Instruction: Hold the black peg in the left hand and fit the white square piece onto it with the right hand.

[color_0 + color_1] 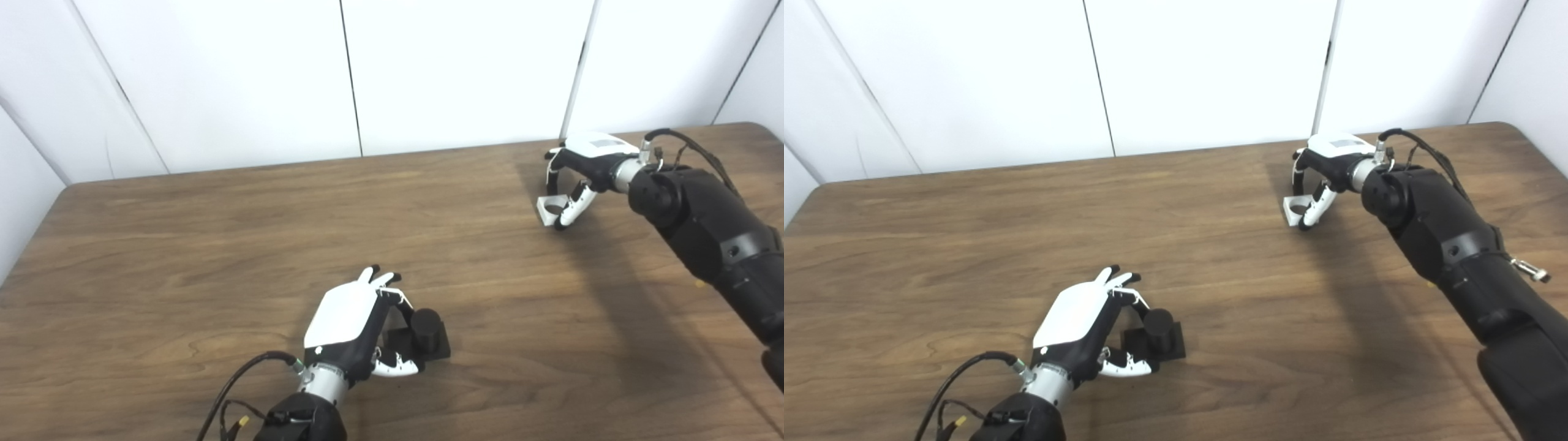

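- Black peg (425, 329): matte cylinder on a square base, standing on the wood-grain table (184, 245), near edge.
- Left hand (355, 324): fingers spread beside the peg, holding nothing; contact unclear.
- White square piece (549, 209): round hole, far right; right hand (579, 174) curls around it, grip hard to confirm.

A wide stretch of bare wooden counter (257, 233) lies open between the two hands, with nothing standing on it. Near the front edge, the left hand (352, 327) crowds the black peg (425, 334) from its left side, fingers apart around it; the peg's right and far sides are open. At the far right, the right hand (579, 174) arches over the white square piece (550, 208), and the right arm (704, 233) blocks that corner. A white wall (429, 73) closes the back.
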You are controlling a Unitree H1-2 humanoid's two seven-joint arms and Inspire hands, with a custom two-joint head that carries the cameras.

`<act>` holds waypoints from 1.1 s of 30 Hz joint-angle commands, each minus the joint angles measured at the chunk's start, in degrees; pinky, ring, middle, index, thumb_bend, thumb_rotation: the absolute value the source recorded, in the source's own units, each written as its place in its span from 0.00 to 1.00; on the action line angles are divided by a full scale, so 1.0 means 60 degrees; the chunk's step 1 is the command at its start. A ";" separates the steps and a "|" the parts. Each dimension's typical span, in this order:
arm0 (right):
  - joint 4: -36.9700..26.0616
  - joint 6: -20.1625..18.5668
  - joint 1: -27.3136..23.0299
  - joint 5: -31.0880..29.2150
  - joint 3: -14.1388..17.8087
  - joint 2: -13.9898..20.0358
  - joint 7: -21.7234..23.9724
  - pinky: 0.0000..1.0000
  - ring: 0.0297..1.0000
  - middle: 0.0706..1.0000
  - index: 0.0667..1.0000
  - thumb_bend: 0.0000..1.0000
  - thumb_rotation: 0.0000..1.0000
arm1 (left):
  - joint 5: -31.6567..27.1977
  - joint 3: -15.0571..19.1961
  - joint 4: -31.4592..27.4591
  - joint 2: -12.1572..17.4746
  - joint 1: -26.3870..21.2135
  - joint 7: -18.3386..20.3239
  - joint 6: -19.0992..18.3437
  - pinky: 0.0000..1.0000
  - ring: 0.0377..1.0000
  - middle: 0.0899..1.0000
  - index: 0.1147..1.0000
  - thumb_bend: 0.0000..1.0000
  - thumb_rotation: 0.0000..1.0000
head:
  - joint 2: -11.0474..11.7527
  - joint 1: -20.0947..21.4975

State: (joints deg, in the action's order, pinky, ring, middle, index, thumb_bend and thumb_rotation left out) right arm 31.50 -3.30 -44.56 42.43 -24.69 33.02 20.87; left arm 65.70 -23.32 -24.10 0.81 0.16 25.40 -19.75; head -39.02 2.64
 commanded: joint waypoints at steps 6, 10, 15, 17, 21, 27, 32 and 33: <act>-0.0174 0.0050 -0.0455 0.0237 0.0061 0.0261 -0.0276 1.00 1.00 0.92 0.45 0.52 0.14 | 0.0161 -0.0014 -0.0036 -0.0038 -0.0206 -0.0025 0.0064 0.95 1.00 0.91 0.43 0.52 0.07 | 0.0015 -0.0023; -0.0402 0.0000 -0.0374 0.0257 0.0087 0.0293 -0.0270 1.00 1.00 0.92 0.45 0.53 0.14 | 0.0082 0.0012 -0.0014 -0.0031 -0.0182 -0.0104 0.0092 0.95 1.00 0.91 0.43 0.52 0.07 | 0.0022 -0.0016; -0.0896 -0.0127 -0.0224 0.0238 0.0227 0.0315 -0.0125 1.00 1.00 0.93 0.45 0.53 0.14 | 0.0118 0.0038 0.0008 0.0023 -0.0182 -0.0086 0.0087 0.95 1.00 0.91 0.43 0.52 0.07 | 0.0032 -0.0030; -0.1257 -0.0205 -0.0122 0.0200 0.0310 0.0346 -0.0020 1.00 1.00 0.93 0.45 0.53 0.14 | 0.0059 0.0064 0.0054 0.0038 -0.0171 -0.0171 0.0123 0.95 1.00 0.91 0.42 0.52 0.07 | 0.0037 -0.0035; -0.1859 -0.0402 0.0046 0.0232 0.0432 0.0379 0.0207 1.00 1.00 0.93 0.45 0.53 0.14 | -0.0049 0.0109 0.0056 0.0047 -0.0135 -0.0207 0.0136 0.96 1.00 0.91 0.42 0.52 0.07 | 0.0059 -0.0047; -0.2836 -0.0699 0.0318 0.0248 0.0603 0.0434 0.0646 1.00 1.00 0.93 0.45 0.52 0.15 | 0.0003 0.0098 0.0058 0.0101 -0.0086 -0.0215 0.0156 0.95 1.00 0.91 0.42 0.52 0.07 | 0.0123 -0.0001; -0.3398 -0.0859 0.0441 0.0275 0.0680 0.0449 0.0948 1.00 1.00 0.92 0.45 0.53 0.15 | -0.0035 0.0093 0.0094 0.0097 -0.0063 -0.0250 0.0166 0.94 1.00 0.90 0.42 0.52 0.07 | 0.0120 -0.0006; -0.3507 -0.0883 0.0459 0.0278 0.0690 0.0450 0.1004 1.00 1.00 0.92 0.45 0.53 0.15 | -0.0006 0.0086 0.0089 0.0087 -0.0066 -0.0209 0.0136 0.94 1.00 0.91 0.42 0.52 0.07 | 0.0120 -0.0008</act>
State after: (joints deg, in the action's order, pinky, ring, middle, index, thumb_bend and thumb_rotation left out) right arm 12.43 -8.12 -39.14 43.66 -21.66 34.82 27.08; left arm 65.00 -22.92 -23.83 1.05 0.30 24.59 -19.29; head -38.23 2.55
